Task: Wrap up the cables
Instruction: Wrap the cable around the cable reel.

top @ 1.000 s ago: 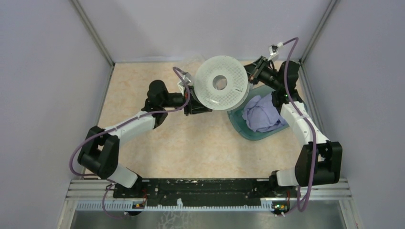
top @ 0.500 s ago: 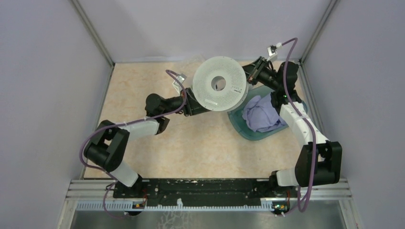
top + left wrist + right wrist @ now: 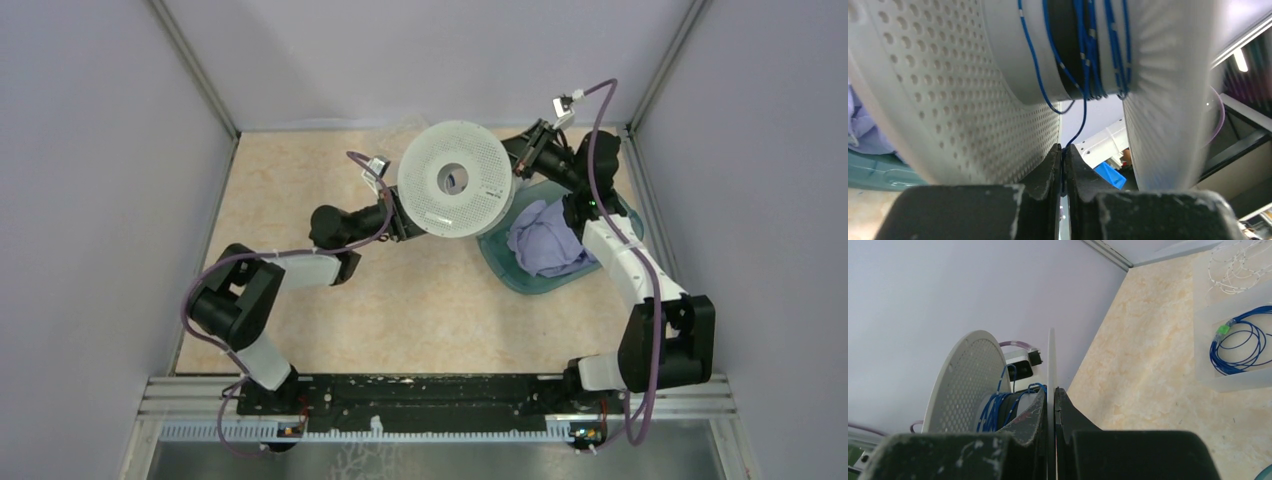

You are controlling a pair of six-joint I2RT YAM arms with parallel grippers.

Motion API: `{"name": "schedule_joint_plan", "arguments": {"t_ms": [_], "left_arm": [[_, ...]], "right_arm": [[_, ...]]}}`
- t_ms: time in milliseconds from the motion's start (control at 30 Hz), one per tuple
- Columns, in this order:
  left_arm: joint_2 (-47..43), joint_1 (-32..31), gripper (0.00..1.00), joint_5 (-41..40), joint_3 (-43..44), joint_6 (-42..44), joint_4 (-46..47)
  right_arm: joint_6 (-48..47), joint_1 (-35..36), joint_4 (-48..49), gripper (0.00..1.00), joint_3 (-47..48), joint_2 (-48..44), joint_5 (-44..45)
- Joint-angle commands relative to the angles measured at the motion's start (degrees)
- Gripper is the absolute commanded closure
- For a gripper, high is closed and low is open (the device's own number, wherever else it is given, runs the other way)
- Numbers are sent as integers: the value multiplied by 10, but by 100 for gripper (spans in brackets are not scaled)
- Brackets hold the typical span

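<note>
The pale grey perforated spool [image 3: 458,180] hangs above the table's far side. My right gripper [image 3: 517,160] is shut on the rim of one flange, which runs edge-on between the jaws of the right gripper [image 3: 1051,392]. The cable [image 3: 1083,65], thin and blue in the wrist views, is wound round the spool's dark core. One strand drops from the core into my left gripper [image 3: 1063,155], whose jaws pinch it with barely a slit between them. From above, the left gripper [image 3: 400,215] sits tucked under the spool's left edge. The windings also show as the cable [image 3: 998,407].
A teal tray [image 3: 505,268] holding a lilac cloth [image 3: 548,240] lies under the right arm. A clear tray carries a blue wire coil with a green end [image 3: 1238,345] and a white wire coil [image 3: 1238,265]. Grey walls close in the left, right and far sides.
The left arm has folded: its elbow and its base link swung right. The spool shifted slightly left. The right arm has barely moved.
</note>
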Motion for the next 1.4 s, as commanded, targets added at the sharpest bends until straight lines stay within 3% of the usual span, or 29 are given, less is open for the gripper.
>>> {"name": "schedule_joint_plan", "arguments": {"t_ms": [0,333,800,1367], "left_arm": [[30,-19,87,-19,27,-44,79],[78,-24,77,-40,46,-102,141],[61,-12,55,-24,14,-63,93],[22,3,43,27,-33,47,12]], "right_arm": [[17,14,63,100,2,-21,-1],[5,18,66,100,-19,-26,-3],[7,-3,62,100,10,-5,-19],[3,-25,28,100,53,16,-34]]}}
